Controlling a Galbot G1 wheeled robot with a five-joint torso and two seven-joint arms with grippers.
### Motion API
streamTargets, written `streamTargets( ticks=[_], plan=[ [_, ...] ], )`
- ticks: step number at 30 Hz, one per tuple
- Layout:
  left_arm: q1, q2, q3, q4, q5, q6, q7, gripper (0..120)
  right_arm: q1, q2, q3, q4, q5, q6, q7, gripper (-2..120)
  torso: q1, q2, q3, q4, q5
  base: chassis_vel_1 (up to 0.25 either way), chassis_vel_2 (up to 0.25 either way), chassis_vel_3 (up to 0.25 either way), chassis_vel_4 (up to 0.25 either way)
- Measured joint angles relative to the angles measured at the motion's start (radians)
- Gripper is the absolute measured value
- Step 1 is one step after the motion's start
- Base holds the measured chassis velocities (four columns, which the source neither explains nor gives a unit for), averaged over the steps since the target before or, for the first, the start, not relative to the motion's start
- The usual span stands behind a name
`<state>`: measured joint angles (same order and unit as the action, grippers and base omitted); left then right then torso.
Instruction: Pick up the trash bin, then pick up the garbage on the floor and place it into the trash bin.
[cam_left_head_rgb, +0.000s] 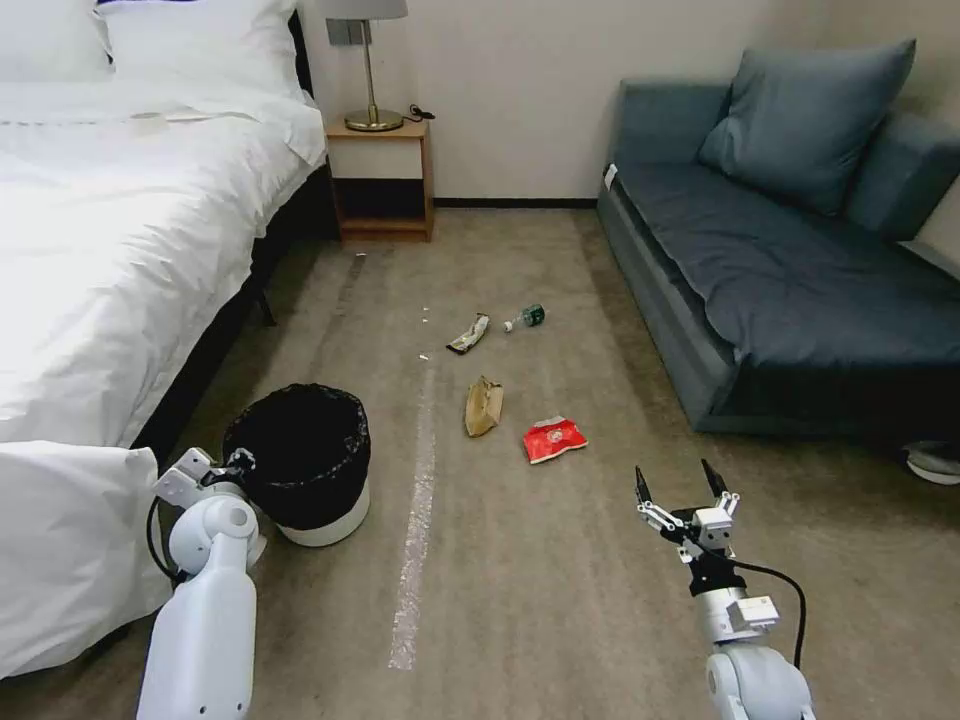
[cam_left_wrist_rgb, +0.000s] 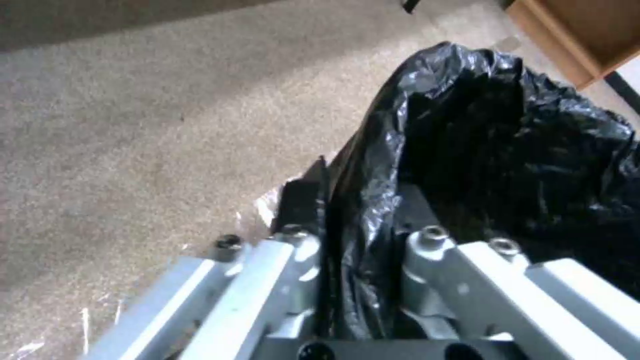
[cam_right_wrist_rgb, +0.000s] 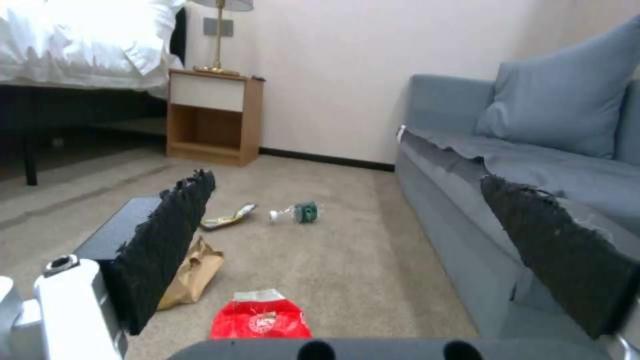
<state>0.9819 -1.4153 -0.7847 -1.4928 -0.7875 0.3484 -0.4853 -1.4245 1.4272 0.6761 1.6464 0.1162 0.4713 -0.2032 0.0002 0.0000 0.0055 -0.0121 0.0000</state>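
The left gripper hides part of the trash bin rim where it clamps the black liner. In the right wrist view, a finger covers the brown paper bag's near edge, and the bottle's label is too small to read.

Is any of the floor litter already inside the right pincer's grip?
No. The right pincer is open above bare carpet, and the red snack packet lies on the floor ahead of it, apart from its fingers.
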Motion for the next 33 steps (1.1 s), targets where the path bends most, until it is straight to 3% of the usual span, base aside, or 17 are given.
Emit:
streamTargets(
  ticks=[2, 18, 26, 30, 33],
  plan=[
    [0.0, -0.002, 0.0, 0.007, 0.003, -0.001, 0.002, 6, 0.001, 0.0, 0.0, 0.0, 0.001, 0.0, 0.0, 100, 0.0, 0.0, 0.0, -0.0001, 0.0001, 0.0, 0.0, 0.0, 0.0],
    [0.013, -0.002, 0.001, -0.017, 0.022, -0.008, 0.028, 5, 0.01, 0.0, 0.0, -0.009, 0.003, 0.001, 0.001, 100, 0.0, 0.0, 0.0, 0.0, -0.0004, 0.0, 0.0, 0.0, 0.0],
    [0.066, -0.002, 0.013, -0.137, 0.06, 0.003, 0.062, 5, 0.015, 0.007, -0.004, -0.024, 0.0, 0.007, 0.001, 100, 0.0, 0.0, 0.0, 0.0, -0.0001, 0.0, 0.0, 0.0, 0.0],
    [0.079, -0.002, 0.013, -0.163, 0.078, 0.007, 0.072, 5, 0.016, 0.008, -0.006, -0.026, -0.001, 0.008, 0.001, 100, 0.0, 0.0, 0.0, 0.0, -0.0001, 0.0, 0.0, 0.0, 0.0],
    [0.11, -0.001, 0.014, -0.222, 0.131, 0.01, 0.101, 5, 0.021, 0.014, -0.008, -0.033, -0.006, 0.016, 0.001, 100, 0.0, 0.0, 0.0, 0.0, 0.0, 0.0, 0.0, 0.0, 0.0]
  ],
)
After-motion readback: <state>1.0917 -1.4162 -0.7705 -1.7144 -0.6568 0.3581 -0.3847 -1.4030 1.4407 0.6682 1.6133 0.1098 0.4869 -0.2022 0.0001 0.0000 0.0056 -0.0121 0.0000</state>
